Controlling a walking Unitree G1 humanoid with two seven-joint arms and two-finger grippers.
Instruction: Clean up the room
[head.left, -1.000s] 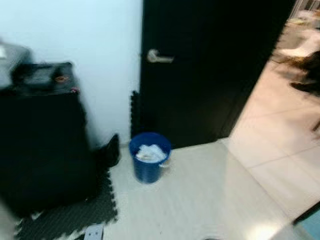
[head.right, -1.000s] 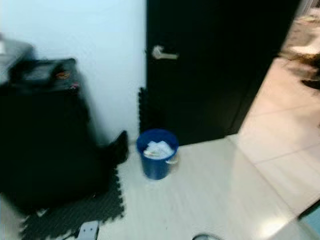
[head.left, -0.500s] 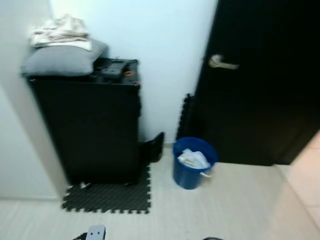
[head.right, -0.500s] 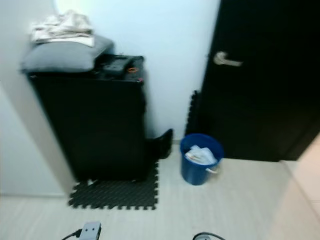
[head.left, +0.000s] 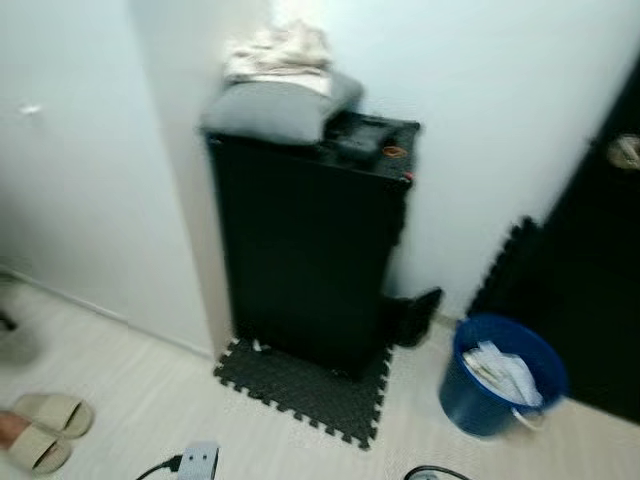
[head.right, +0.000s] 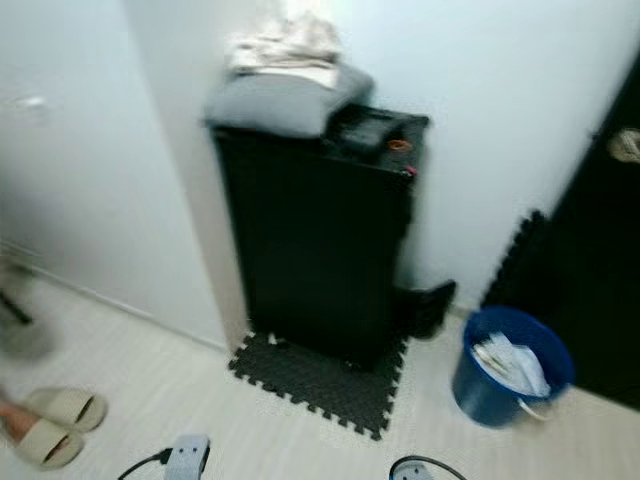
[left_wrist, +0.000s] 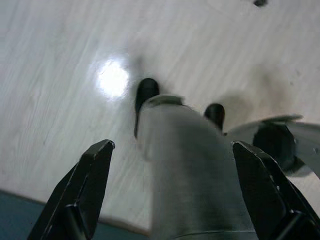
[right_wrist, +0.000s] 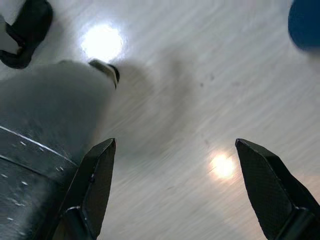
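Observation:
A blue bin (head.left: 498, 388) holding crumpled white paper (head.left: 502, 370) stands on the pale floor at the right, next to a black door. A black cabinet (head.left: 305, 250) stands against the white wall, with a grey cushion (head.left: 275, 107) and a bundle of pale cloth (head.left: 277, 48) on top. A pair of beige slippers (head.left: 42, 430) lies at the lower left. My left gripper (left_wrist: 172, 187) hangs open over the floor beside my own grey leg. My right gripper (right_wrist: 177, 187) hangs open too, above bare floor, with the blue bin (right_wrist: 305, 22) at the picture's corner.
A black foam mat (head.left: 305, 390) lies under the cabinet, and another mat piece (head.left: 505, 270) leans by the door. A dark shoe (head.left: 412, 316) rests beside the cabinet. A pale part of my own arm with a black cable shows at the bottom edge. Small items (head.left: 372, 138) sit on the cabinet.
The camera has swung left: the cabinet and bin have slid right in the picture, the open doorway has gone out of frame, and the slippers have come in at the lower left.

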